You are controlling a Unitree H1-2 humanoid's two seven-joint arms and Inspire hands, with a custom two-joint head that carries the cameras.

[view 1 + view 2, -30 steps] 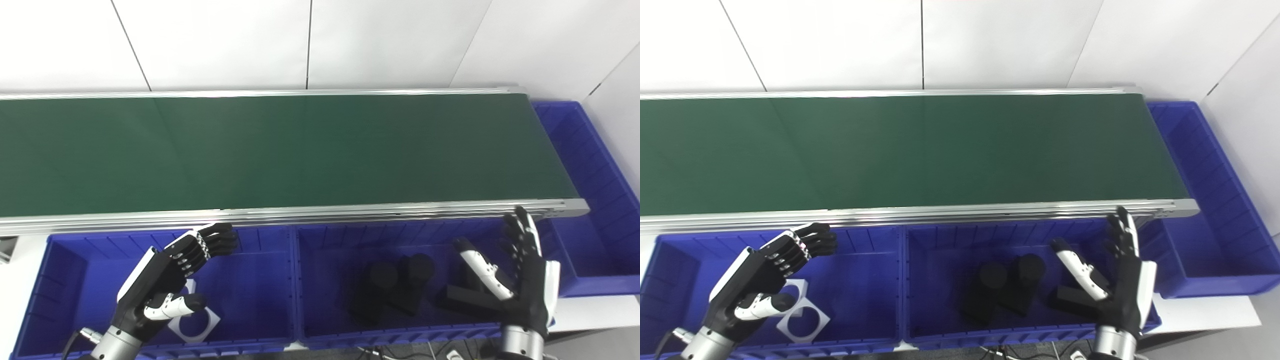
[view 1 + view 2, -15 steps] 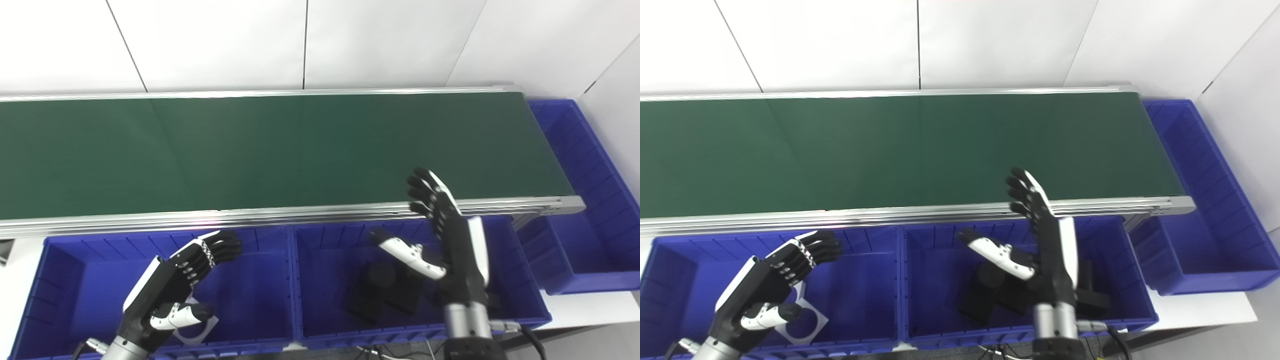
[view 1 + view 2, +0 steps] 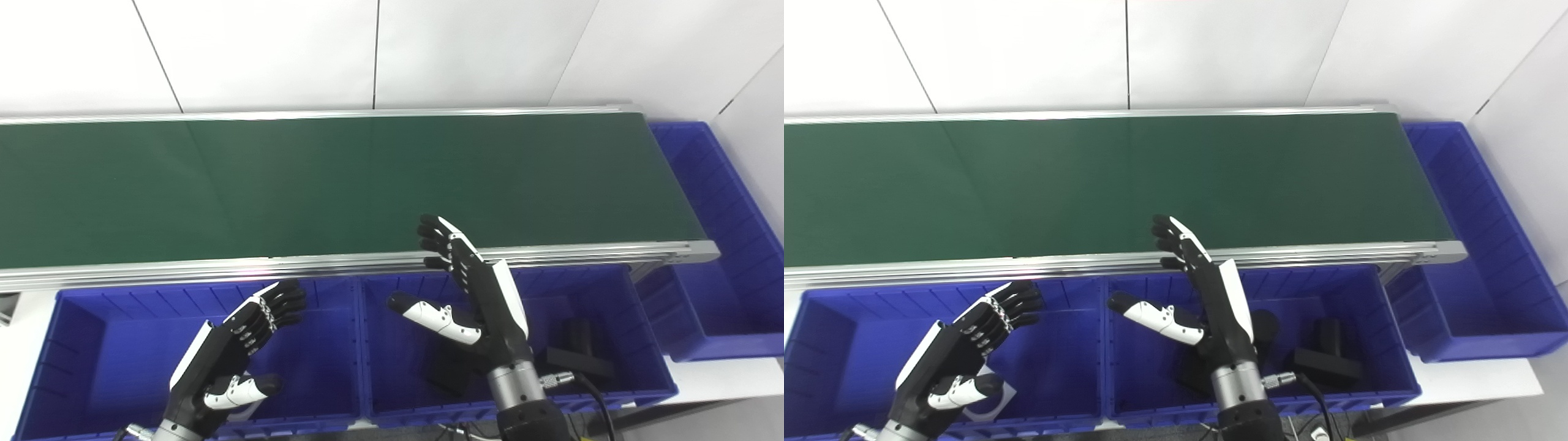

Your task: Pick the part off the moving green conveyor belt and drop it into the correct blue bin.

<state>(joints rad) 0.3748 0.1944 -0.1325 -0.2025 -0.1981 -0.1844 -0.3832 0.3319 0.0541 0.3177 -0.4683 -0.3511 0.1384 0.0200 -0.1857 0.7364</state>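
The green conveyor belt (image 3: 367, 184) runs across the view and carries no part. My left hand (image 3: 236, 352) is open and empty above the left blue bin (image 3: 86, 300). My right hand (image 3: 474, 294) is open and empty above the middle blue bin (image 3: 618, 275), its fingertips over the belt's near rail. Black parts (image 3: 579, 355) lie in the middle bin; some are hidden behind my right hand. A white square part with a round hole (image 3: 989, 401) lies in the left bin, mostly hidden by my left hand.
A third blue bin (image 3: 723, 245) stands at the belt's right end. A silver rail (image 3: 184, 266) edges the belt's near side. White wall panels stand behind the belt. A cable (image 3: 591, 392) runs by my right wrist.
My right hand has swept left from the right end of the middle bin to its left part, staying open. My left hand has shifted slightly right and nearer. The camera wobbled a little.
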